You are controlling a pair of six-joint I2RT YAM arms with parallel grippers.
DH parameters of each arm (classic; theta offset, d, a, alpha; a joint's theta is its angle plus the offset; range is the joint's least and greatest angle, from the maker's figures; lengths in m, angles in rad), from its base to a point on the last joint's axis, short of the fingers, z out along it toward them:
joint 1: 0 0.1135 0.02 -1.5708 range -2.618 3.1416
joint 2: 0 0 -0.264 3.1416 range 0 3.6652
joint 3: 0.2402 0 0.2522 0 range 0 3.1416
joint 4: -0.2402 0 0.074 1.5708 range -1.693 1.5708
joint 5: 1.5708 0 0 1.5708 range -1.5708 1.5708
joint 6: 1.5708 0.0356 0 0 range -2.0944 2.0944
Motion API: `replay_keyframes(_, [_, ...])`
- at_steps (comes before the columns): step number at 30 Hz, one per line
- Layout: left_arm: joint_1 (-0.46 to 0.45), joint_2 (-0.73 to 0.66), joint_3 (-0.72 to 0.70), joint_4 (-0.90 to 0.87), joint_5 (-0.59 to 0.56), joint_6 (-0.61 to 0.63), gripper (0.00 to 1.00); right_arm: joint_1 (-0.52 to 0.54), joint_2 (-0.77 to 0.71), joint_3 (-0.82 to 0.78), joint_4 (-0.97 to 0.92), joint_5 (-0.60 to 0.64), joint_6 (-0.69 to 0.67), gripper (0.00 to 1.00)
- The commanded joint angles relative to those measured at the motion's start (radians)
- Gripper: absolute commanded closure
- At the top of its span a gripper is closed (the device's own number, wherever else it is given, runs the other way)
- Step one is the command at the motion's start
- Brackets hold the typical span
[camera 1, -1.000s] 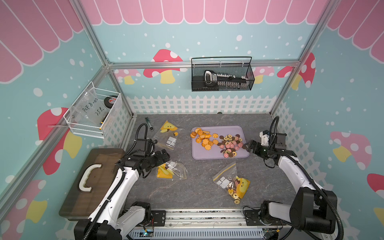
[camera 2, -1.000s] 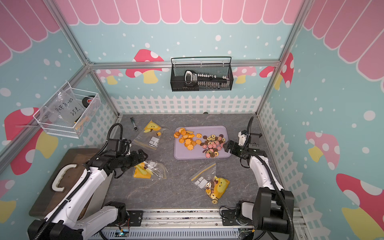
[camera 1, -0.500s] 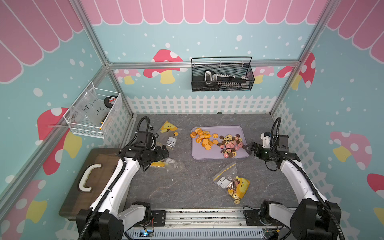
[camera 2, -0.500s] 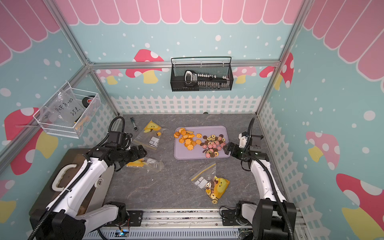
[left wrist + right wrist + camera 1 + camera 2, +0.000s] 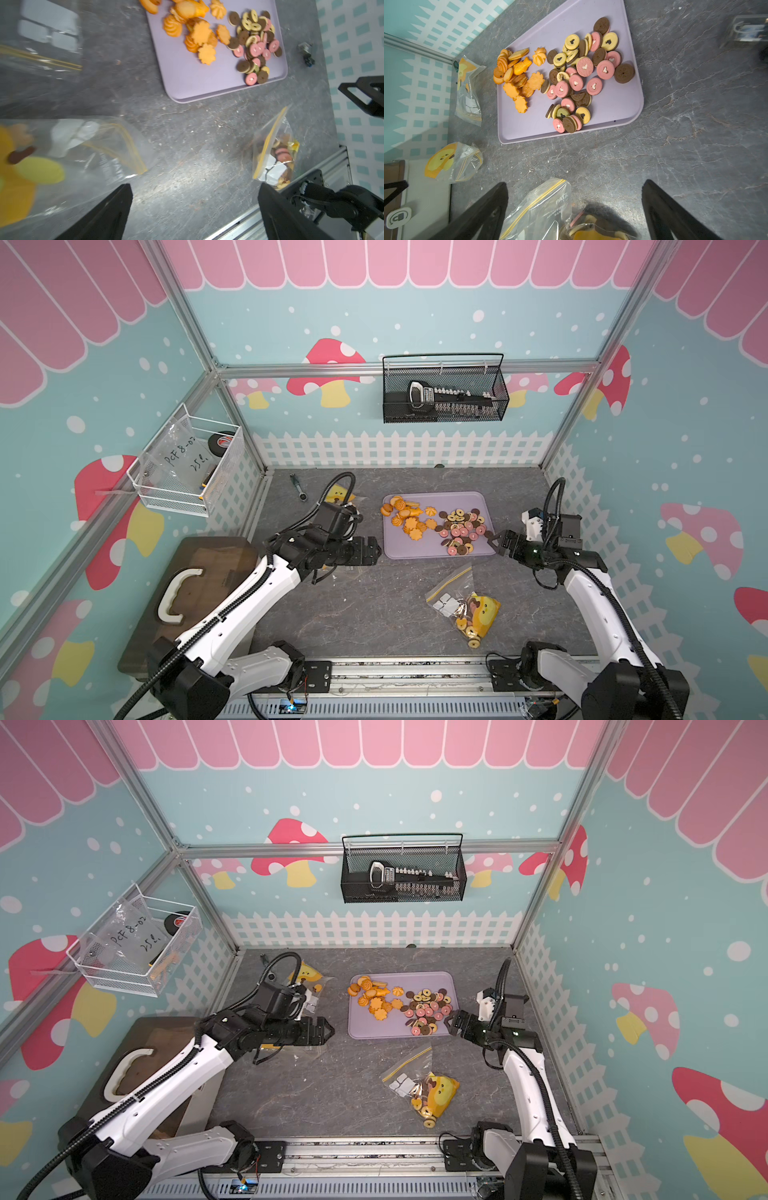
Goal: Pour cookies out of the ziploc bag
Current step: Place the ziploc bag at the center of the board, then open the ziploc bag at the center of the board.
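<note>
A clear ziploc bag with a yellow seal and a yellow print lies near the front of the grey table, with ring cookies inside and a few at its end. It also shows in the left wrist view as the bag. Loose cookies, orange ones and brown, pink and tan rings, are piled on the lilac tray. My right gripper is open beside the tray's right corner, above the bag's sealed end. My left gripper is open over bare table, left of the tray.
An empty bag lies mostly under my left arm. Another bag sits at the back left. A dark case with a white handle stands at the left edge. A black tool lies at the back.
My left gripper has moved right, away from the empty bag and up to the tray's left edge. The empty bag slid a little toward the back. The right gripper has barely shifted.
</note>
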Motion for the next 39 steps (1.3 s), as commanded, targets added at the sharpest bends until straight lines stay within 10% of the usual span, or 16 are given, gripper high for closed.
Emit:
replay_keyframes(1, [-0.085,0.095,0.024,0.148,0.056,-0.054,0.01,0.007,-0.037,-0.005,-0.069,-0.031,-0.017,0.01])
replay_keyframes(22, [-0.314,0.561,0.204,0.261,0.320,-0.014,0.18,0.199,-0.138,0.069,-0.361,0.007,-0.029,0.01])
replay_keyframes(30, [-0.324,0.612,0.231,0.244,0.320,0.006,0.71,0.278,-0.126,0.114,-0.448,0.055,-0.051,0.01])
replay_keyframes(39, [-0.295,0.626,0.248,0.246,0.297,0.016,0.97,0.401,-0.071,0.161,-0.499,0.186,-0.078,0.01])
